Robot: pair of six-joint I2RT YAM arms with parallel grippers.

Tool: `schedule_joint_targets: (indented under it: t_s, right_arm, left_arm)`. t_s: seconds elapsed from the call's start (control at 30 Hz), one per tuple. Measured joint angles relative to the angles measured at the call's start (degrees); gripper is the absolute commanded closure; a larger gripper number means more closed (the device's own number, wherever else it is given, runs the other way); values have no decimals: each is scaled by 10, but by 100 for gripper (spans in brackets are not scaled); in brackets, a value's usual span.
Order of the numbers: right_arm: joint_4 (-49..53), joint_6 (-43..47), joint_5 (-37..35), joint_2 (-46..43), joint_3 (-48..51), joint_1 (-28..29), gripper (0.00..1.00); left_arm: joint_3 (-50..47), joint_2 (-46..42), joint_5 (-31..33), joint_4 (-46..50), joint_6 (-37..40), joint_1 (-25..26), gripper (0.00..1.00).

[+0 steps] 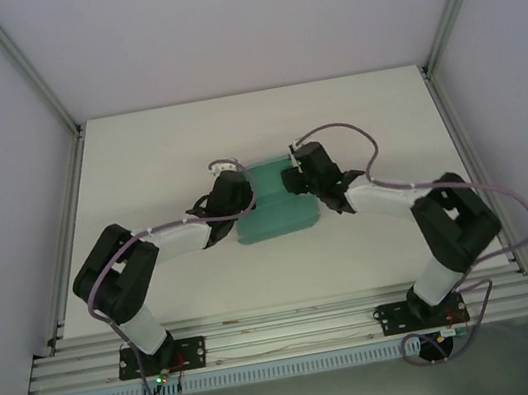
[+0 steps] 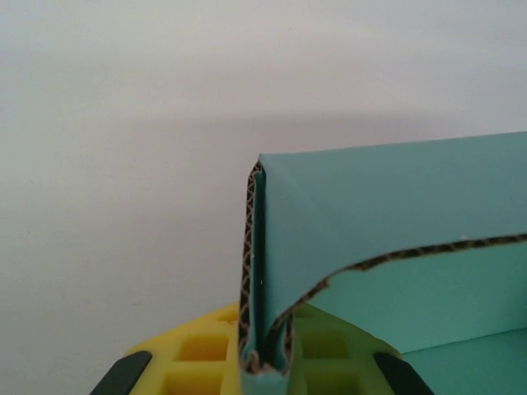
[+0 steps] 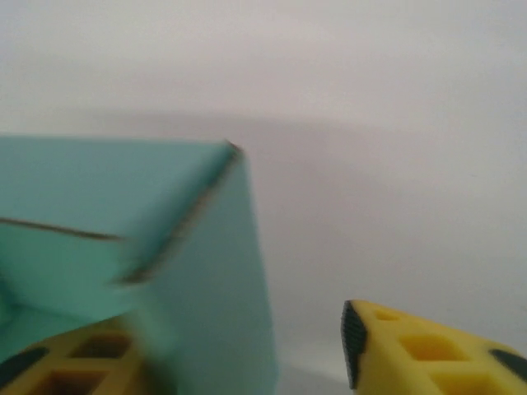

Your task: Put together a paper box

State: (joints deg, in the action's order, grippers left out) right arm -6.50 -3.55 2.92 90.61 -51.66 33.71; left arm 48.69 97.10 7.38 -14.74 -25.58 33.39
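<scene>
Top external view is showing me the paper box [image 1: 276,218] sitting at the middle of the white table [image 1: 137,168], its teal walls partly raised, with both arms reaching in from either side. The left gripper [image 1: 240,193] is meeting the box's left wall and the right gripper [image 1: 299,179] is sitting at its far right corner.

On the left wrist camera the yellow fingers [image 2: 193,355] are pressing together on a doubled, upright wall of the box [image 2: 395,214] — the corrugated edge is standing clamped between them at a corner.

On the right wrist camera, which is blurring, the fingers [image 3: 420,354] are standing spread. A teal wall [image 3: 206,271] is rising between them, close against the left-hand finger and well apart from the other — I am seeing no pinch there.
</scene>
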Motion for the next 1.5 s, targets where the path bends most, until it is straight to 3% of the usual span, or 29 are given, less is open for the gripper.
schedule_joint_targets:
  t_s: [0.13,0.3,0.6,0.87,1.1,1.5]
  right_arm:
    - [-22,8,57,-97,27,0,0]
    - [-26,-2,36,-211,72,0,0]
    - [115,-59,-75,-386,91,-14,0]
    - [224,-91,-89,-431,108,-38,0]
    - [262,-96,-81,-424,121,-54,0]
    - [263,-96,-79,-425,124,-62,0]
  left_arm:
    - [5,0,0,22,26,-2,100]
    - [34,-1,-26,57,95,-5,100]
    - [210,-7,-160,296,411,-11,100]
    - [352,56,-215,552,616,27,100]
    - [397,188,-145,633,661,78,100]
    - [460,287,31,600,677,111,100]
